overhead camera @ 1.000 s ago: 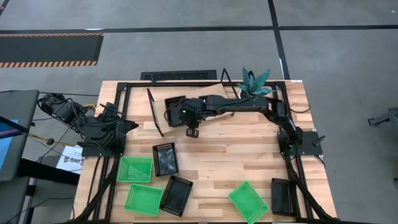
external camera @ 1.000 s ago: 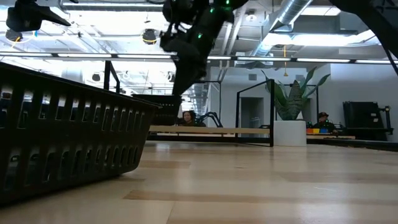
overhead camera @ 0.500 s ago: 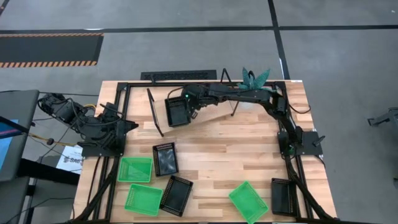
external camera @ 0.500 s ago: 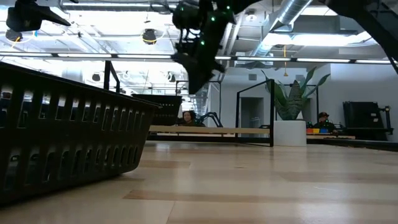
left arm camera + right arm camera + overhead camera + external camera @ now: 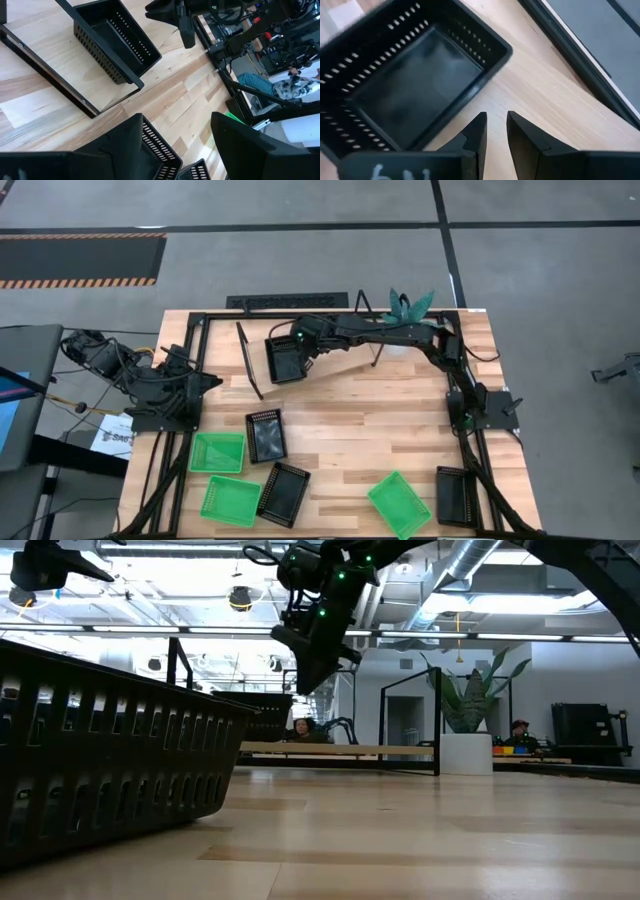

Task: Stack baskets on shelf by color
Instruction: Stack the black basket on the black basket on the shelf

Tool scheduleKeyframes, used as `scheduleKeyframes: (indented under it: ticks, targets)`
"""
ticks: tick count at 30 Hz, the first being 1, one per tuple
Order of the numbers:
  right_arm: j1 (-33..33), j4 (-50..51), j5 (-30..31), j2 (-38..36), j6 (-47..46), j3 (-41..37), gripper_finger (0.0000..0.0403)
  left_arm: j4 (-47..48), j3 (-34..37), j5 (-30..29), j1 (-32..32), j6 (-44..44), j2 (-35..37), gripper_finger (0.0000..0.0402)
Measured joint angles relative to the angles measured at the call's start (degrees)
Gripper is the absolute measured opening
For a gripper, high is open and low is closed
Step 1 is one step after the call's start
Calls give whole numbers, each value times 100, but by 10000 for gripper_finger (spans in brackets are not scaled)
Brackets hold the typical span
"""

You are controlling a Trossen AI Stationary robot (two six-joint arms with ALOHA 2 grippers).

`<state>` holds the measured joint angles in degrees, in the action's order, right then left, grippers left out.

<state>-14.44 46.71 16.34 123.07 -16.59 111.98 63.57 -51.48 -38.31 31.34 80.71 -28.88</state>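
A black basket (image 5: 285,359) (image 5: 412,82) sits flat on the shelf (image 5: 335,365), a light board in a thin black frame at the table's far side. My right gripper (image 5: 311,360) (image 5: 495,124) hovers just off the basket's right rim, above the board. Its fingers are open by a narrow gap and hold nothing. My left gripper (image 5: 187,150) is open and waits at the table's left edge (image 5: 165,387). Three green baskets (image 5: 218,451) (image 5: 230,500) (image 5: 400,503) and three more black ones (image 5: 266,435) (image 5: 284,493) (image 5: 455,496) lie flat on the near tabletop.
A potted plant (image 5: 410,310) stands at the far edge behind the right arm. The shelf's black frame posts (image 5: 247,360) rise beside the basket. Bare wood lies in the table's middle (image 5: 370,430). People sit in the room beyond (image 5: 518,730).
My right gripper has swung from over the table's middle toward the far edge, turning as it went, and is still moving slowly beside the basket on the shelf. The basket has stayed where it was.
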Motion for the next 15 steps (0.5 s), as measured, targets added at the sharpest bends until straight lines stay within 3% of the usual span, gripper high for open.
scheduleKeyframes:
  ticks: [8,15]
  targets:
    - [-68,-310,-123,0,-99,0,97,0,0,0,1,0,0,226]
    - [267,33,-1216,-404,-166,-2,97,-2,0,182,1,-39,0,226]
